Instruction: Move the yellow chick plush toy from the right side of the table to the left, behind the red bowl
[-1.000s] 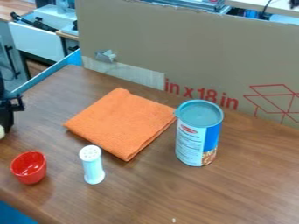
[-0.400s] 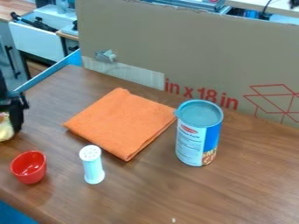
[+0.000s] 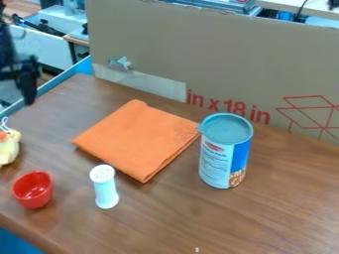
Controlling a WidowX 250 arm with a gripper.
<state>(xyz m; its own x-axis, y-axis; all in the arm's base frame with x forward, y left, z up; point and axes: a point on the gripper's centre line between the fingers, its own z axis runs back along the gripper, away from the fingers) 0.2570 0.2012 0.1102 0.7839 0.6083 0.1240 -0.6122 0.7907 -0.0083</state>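
Though apart, yellow toy [image 3: 8, 148] below tool [image 3: 25, 88]

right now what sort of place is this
Probably a robotics lab or workshop: a black robot arm hangs over a wooden table, with a big cardboard sheet standing behind.

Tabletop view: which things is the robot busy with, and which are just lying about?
Seemingly in use:
- tool, upper left
- yellow object, nearest the tool, at the left edge

Lying about:
- red bowl
- white shaker
- orange cloth
- lidded can
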